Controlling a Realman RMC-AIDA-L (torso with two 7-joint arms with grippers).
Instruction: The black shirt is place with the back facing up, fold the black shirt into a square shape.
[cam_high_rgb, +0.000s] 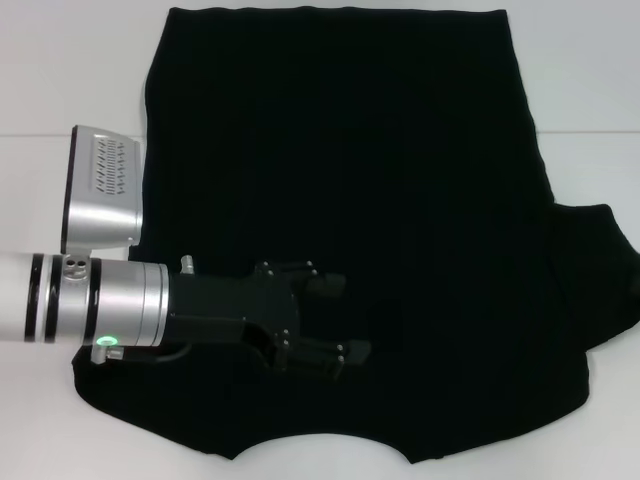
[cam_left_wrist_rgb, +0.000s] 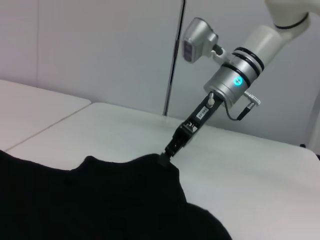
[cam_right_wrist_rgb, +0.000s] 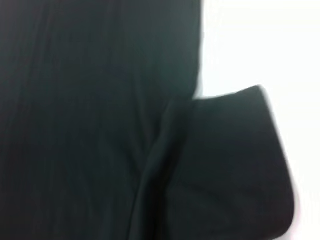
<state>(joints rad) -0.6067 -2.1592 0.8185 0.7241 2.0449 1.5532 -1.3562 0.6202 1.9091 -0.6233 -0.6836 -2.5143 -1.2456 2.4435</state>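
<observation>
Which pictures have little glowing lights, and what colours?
Head view: green light behind the left gripper, which hovers over the black shirt. Left wrist view: blue light above the right gripper, at the shirt's edge. Right wrist view: none.

Cloth: the black shirt (cam_right_wrist_rgb: 95, 115) fills most of the right wrist view, plain and dark, lying close beneath the claw's camera.
Sleeve: a short sleeve (cam_right_wrist_rgb: 235, 160) juts out sideways from the body, its end rounded.
Fold: a soft crease (cam_right_wrist_rgb: 160, 145) runs where the sleeve meets the body.
Surface: a white table (cam_right_wrist_rgb: 260, 45) shows beyond the shirt's edge.
Claw: its fingers do not show; the blur may hide finer wrinkles.
</observation>
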